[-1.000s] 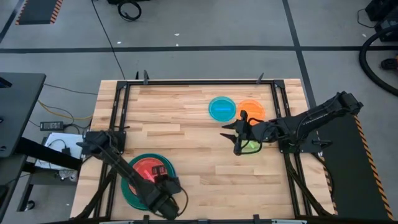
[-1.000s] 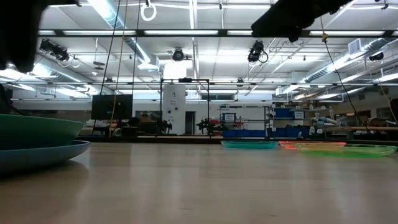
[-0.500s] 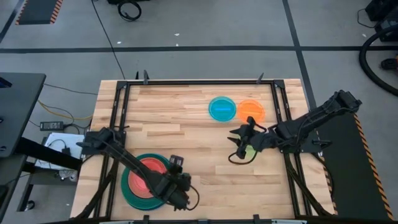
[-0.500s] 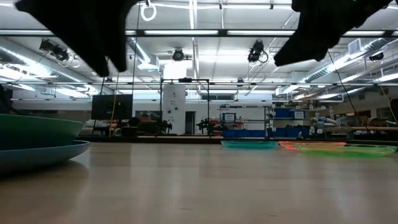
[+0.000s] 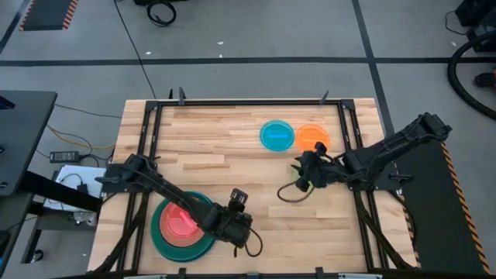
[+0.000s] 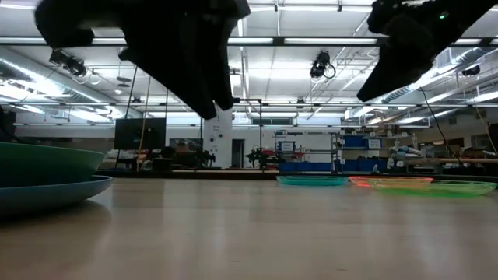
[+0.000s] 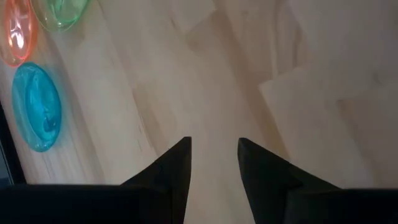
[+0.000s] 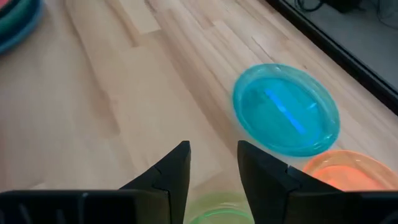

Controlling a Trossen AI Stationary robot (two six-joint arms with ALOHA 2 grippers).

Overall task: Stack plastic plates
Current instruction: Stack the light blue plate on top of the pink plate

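A workshop with ceiling lights and shelving lies beyond a wooden counter (image 5: pixel 232 155) set in a dark frame. Near its front left corner stands the stack (image 5: pixel 180 225): a pink plate (image 5: pixel 180 221) on top, nested in teal plates, with a blue rim showing at the bottom in the low view. Toward the far right lie the plates yet to be gathered: a cyan plate (image 5: pixel 277 136) and an orange plate (image 5: pixel 312 138) side by side, and nearer the front a green plate (image 8: pixel 214 208), largely hidden under the right arm. The left claw (image 5: pixel 239 225) hangs over bare wood just right of the stack, fingers apart and empty, pointing toward the loose plates. The right claw (image 5: pixel 304 182) hovers over the green plate, fingers apart and holding nothing, still too high to grasp a plate.
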